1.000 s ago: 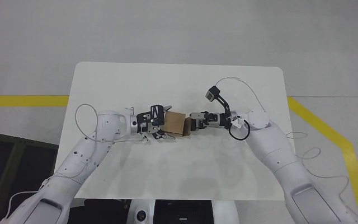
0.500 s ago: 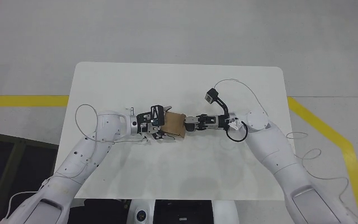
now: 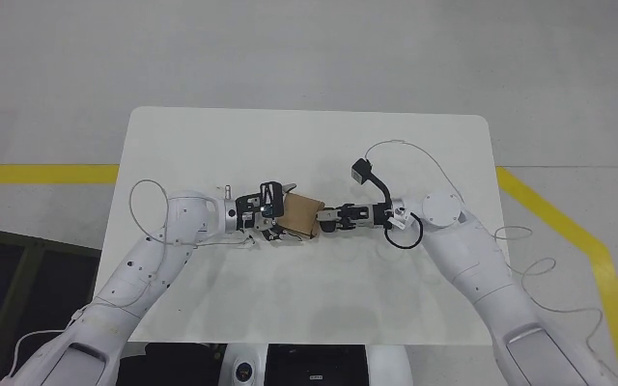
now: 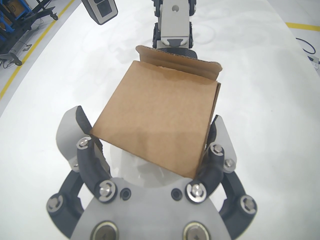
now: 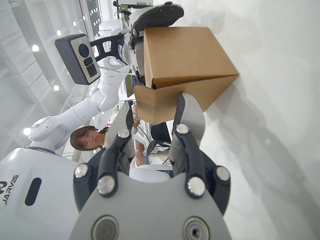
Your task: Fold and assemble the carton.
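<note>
Carton [image 3: 302, 214] of brown cardboard is held up above the middle of the white table [image 3: 386, 145], with its end flap sticking out toward the right. The left gripper [image 4: 147, 119] has its left end between both open fingers, while the right gripper [image 5: 155, 106] is straddling that flap, fingers parted.

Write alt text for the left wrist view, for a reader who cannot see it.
A brown cardboard carton is held at its near end between the fingers of the left gripper, over a white table. At its far end a flap stands up, with the right gripper right behind it.
</note>
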Robot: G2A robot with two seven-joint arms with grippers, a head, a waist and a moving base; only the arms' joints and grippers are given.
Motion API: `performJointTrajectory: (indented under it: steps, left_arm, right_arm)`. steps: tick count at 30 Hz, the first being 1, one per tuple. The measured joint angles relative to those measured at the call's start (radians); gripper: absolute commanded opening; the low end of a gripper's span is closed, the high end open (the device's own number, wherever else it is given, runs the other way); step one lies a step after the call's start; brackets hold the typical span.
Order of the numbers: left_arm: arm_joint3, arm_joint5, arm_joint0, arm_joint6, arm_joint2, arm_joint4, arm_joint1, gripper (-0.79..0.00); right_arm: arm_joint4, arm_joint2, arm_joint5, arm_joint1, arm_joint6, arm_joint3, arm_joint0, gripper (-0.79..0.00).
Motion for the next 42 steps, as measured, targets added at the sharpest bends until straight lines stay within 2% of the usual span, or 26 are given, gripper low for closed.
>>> performJointTrajectory:
  steps: [9,21,42]
  left_arm:
    - [0.0,0.001,0.002,-0.001,-0.001,0.001,0.001,0.0]
    - [-0.001,-0.001,0.002,-0.002,-0.001,0.001,0.002,0.0]
    - [-0.005,-0.002,0.003,-0.007,0.002,0.002,0.003,0.0]
  right_arm:
    - [-0.025,0.003,0.008,0.002,-0.006,-0.007,-0.005,-0.526]
    - [-0.102,0.002,0.023,0.009,-0.027,-0.031,-0.008,-0.622]
    - [-0.168,0.015,0.063,0.021,-0.05,-0.102,-0.02,-0.665]
